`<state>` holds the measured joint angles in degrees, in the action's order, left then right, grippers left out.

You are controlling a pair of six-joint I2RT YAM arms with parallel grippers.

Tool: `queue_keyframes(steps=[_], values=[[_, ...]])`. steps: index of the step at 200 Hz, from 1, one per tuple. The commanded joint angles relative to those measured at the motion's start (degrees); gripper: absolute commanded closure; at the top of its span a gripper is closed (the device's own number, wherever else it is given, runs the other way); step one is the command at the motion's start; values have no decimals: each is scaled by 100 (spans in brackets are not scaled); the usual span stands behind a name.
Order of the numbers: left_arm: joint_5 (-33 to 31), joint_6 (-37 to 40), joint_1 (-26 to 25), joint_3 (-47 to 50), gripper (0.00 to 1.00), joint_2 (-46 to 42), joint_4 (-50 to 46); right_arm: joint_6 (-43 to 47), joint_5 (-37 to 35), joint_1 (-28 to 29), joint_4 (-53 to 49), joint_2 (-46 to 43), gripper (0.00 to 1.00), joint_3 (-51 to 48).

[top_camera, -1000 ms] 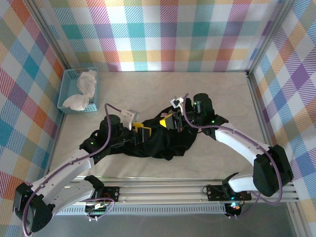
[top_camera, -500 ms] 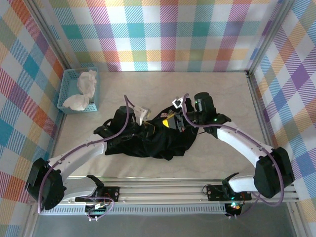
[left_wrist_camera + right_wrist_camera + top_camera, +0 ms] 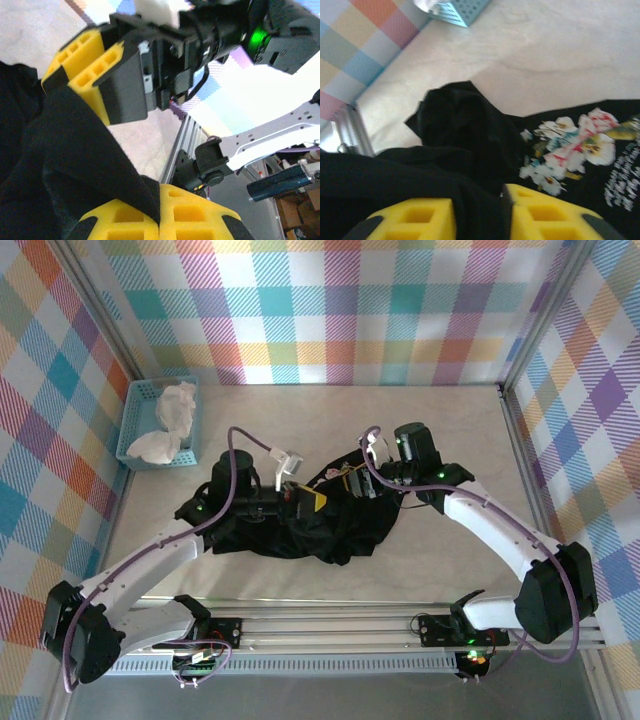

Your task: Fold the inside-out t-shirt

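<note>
Standing apart from t-shirt (image 3: 340, 535): blue basket (image 3: 126, 430)

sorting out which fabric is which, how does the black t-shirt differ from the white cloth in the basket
Colour: the t-shirt is black with a rose print; the white cloth is plain white. Place: the t-shirt lies bunched in the middle of the table; the white cloth sits in the light-blue basket at far left. Both are crumpled, unfolded fabric.
</note>
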<state>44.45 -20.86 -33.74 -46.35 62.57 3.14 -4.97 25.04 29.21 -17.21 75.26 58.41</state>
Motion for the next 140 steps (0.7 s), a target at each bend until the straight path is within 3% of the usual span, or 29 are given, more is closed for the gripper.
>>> queue_keyframes(steps=[1,54,91,140], values=[[-6,-316,133,85,100,-156,384,110,-420,-31,-482,-394,64,16],[-121,-690,419,196,100,-255,627,169,665,56,-111,-1391,54,-677],[-188,-735,456,176,100,-287,550,-32,613,323,169,-1374,53,-808],[-340,-826,478,66,100,-261,311,203,493,1194,648,-1452,65,-1115]])
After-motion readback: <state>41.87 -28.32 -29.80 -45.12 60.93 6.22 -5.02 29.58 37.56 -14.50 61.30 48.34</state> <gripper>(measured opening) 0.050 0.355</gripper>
